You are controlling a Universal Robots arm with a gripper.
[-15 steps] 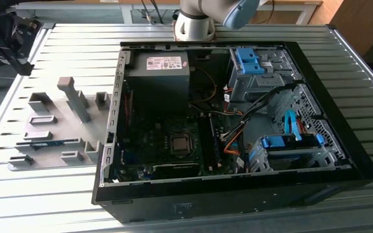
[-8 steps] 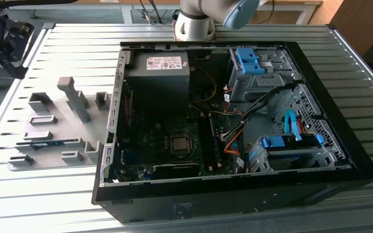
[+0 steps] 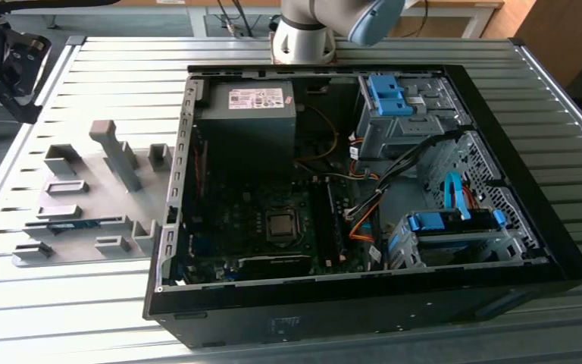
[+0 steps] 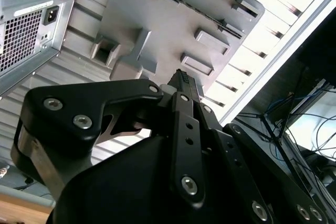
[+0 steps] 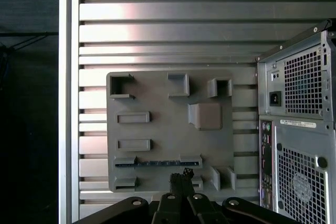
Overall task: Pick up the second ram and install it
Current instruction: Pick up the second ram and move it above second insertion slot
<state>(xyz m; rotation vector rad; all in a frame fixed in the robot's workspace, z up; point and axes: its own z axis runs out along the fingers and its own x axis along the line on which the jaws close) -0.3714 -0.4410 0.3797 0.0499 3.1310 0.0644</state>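
Open computer case [image 3: 372,322]: one. Grey holder tray [image 5: 168,129]: one. Second ram [image 5: 157,163]: one. Bright-blue drive-bay clips [image 3: 389,95] [image 3: 453,221]: two. Power supply [image 3: 248,121]: one. Processor socket [image 3: 282,225]: one.

- Your table [image 3: 69,318] is ribbed bare metal, brushed and reflective.
- Your holder plate [image 5: 152,98] looks like smooth, matt grey plastic.
- Your gripper [image 4: 184,81] is matt black, and its screws [image 4: 83,121] are bright metal.
- You see dull, perforated sheet metal on the computer case [image 5: 302,85] rear.
- The drive-bay clips [image 3: 387,95] are glossy blue plastic.

Blk gripper [image 4: 183,81] w/ silver screws [image 4: 83,121]; grey-blue arm [image 3: 303,38].
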